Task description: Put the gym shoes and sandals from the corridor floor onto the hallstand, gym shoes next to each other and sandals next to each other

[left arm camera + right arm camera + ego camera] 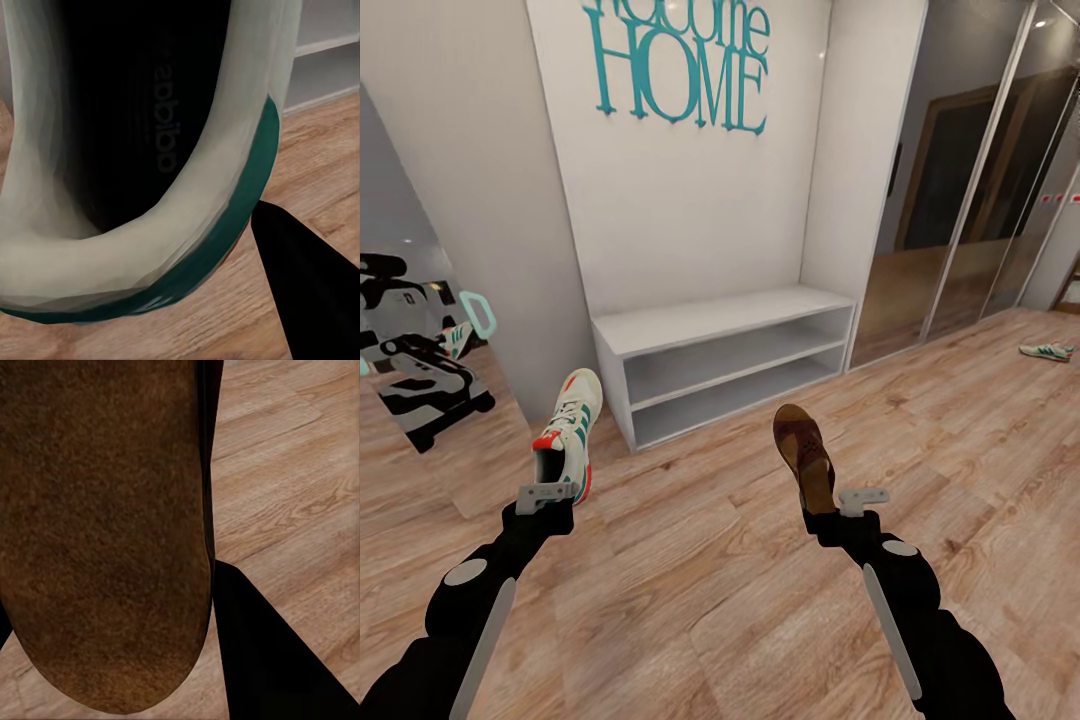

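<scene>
We have one gym shoe (568, 432) clamped by its heel in our left gripper (547, 497), toe raised toward the white two-shelf bench (722, 352); our left wrist view looks into its dark opening (150, 112). Our right gripper (838, 508) is closed on a brown sandal (804, 453) at the heel, held above the corridor floor (700, 590); its sole (97, 532) faces our right wrist camera. A second gym shoe (1046, 351) lies on the floor far right, near the mirrored wardrobe doors (970, 190).
</scene>
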Available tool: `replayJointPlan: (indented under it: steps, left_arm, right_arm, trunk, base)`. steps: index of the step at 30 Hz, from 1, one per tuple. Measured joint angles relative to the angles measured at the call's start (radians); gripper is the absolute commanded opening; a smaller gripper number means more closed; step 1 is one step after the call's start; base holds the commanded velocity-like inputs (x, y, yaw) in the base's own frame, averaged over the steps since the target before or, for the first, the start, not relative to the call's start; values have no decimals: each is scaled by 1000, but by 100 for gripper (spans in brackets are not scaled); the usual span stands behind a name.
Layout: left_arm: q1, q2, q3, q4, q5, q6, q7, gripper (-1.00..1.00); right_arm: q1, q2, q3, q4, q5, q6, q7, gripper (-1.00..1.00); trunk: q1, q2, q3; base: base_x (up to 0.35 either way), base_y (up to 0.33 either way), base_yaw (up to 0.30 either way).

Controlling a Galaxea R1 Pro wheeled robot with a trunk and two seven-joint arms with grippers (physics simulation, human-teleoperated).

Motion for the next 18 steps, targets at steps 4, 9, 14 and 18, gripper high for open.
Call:
replayJointPlan:
  steps: [4,9,14,18]
  left_arm:
    - [0,0,-1,0,0,0,0,-100]
    - [0,-1,-1,0,0,0,0,-100]
    - [0,-1,-2,0,0,0,0,-100]
    - [0,-2,-1,0,0,0,0,-100]
  right_arm:
    - [0,0,0,0,0,0,0,-100]
    - [0,0,-1,0,0,0,0,-100]
    - [0,-1,-2,-1,2,0,0,-100]
    - [0,0,-2,0,1,0,0,-100]
  trunk:
    - [15,-28,-6]
    - [35,-63,-13]
    - [39,-71,-12]
    - [39,-71,-6]
  base:
    - [0,0,0]
    - [0,0,0]
    - [0,0,0]
    - [0,0,0]
